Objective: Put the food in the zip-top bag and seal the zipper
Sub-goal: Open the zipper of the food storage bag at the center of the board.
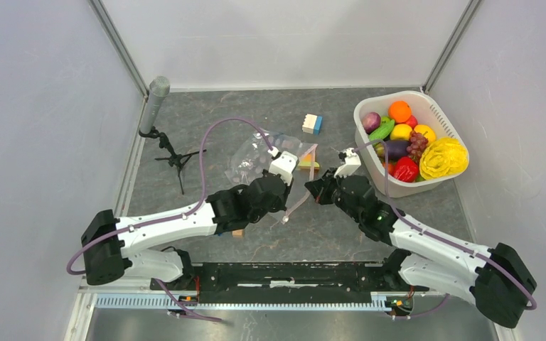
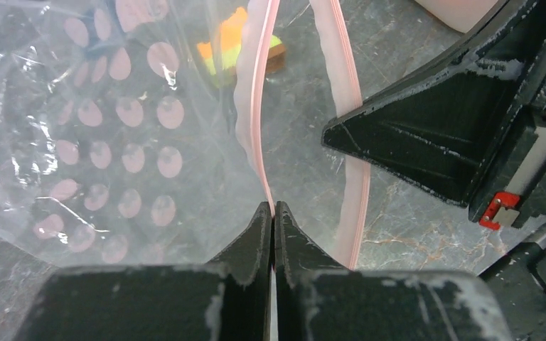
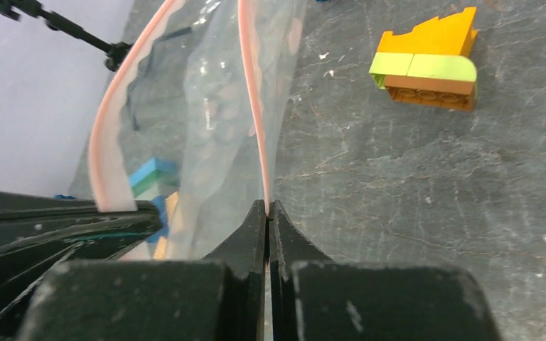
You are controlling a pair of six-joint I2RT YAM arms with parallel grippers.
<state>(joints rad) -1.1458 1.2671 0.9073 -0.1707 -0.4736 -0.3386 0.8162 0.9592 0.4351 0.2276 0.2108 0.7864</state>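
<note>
The left gripper (image 2: 271,213) is clamped on one lip of the zipper (image 2: 254,114), at the lower middle of its view. The right gripper (image 3: 268,211) pinches the other lip. Between them the zip-top bag (image 1: 254,158) gapes at frame centre. The food (image 1: 407,139) sits in the white basket (image 1: 441,114), upper right. Building blocks (image 3: 430,65) lie beside the bag. Both arms reach inward.

Pale, plain walls (image 1: 43,106) close in the table on three sides, meeting at slim metal corner posts (image 1: 117,46). The tabletop (image 1: 327,234) is dark grey with a veined, stone-like pattern. It is evenly lit, with only soft shadows.
</note>
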